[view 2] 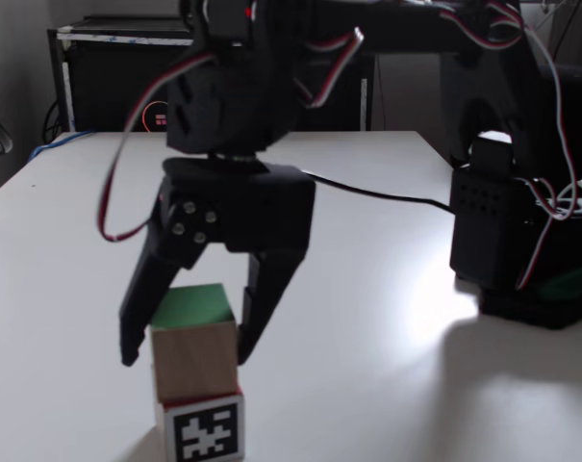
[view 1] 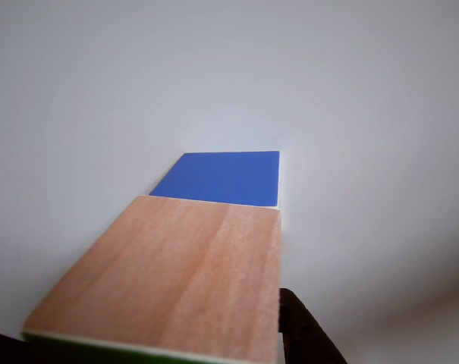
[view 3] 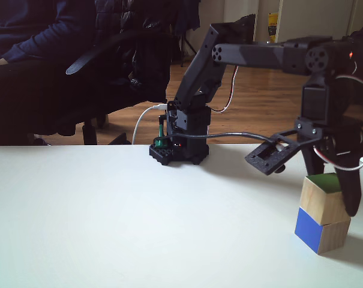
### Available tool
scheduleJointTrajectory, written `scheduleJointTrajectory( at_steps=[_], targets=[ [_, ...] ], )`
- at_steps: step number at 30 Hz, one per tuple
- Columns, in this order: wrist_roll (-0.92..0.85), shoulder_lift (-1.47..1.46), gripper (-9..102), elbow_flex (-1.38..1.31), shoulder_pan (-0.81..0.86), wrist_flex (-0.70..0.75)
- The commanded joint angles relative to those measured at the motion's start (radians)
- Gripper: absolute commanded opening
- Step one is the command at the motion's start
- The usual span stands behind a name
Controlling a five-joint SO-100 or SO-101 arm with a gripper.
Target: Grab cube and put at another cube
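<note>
The cube (view 2: 195,348) sits stacked directly on top of another cube (view 2: 205,430), its bright green face turned upward and a light-brown grained side toward the camera in a fixed view; being a cube, it has no long axis to speak of, and it stands upright with its edges roughly in line with those of the block beneath. In another fixed view the cube (view 3: 322,198) shows its wood sides and a sliver of green on top, resting squarely on another cube (view 3: 320,230), whose blue face looks toward the left of that view and whose wooden side faces the right. In the first fixed view the lower block shows a white front bearing a black marker pattern, with a thin red strip along its top edge. The other view looks along a wood-grain face of the cube (view 1: 176,277), green at its near edge, with the blue face of another cube (view 1: 221,177) just past it. The hand (view 2: 187,354) is spread wide, its two dark fingers reaching down on either side of the upper block with a visible gap on the left, so it is released rather than clamped. The black arm (view 3: 259,57) arches over from its base (view 3: 180,150) on the white table (view 3: 109,216), which carries the stack.
</note>
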Motion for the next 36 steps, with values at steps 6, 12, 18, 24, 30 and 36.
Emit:
scheduleJointTrajectory(
  at_steps=[6, 12, 18, 24, 30, 36],
  targets=[
    [0.015, 0.008, 37, -0.044, -0.029, 0.017],
    [0.012, 0.009, 39, -0.094, -0.021, 0.061],
    [0.009, 0.014, 42, -0.156, -0.018, 0.121],
    [0.006, 0.038, 43, -0.249, -0.018, 0.204],
    [-0.008, 0.166, 43, -0.259, 0.008, 0.264],
    [-0.061, 0.538, 32, 0.213, 0.110, 0.051]
  ],
)
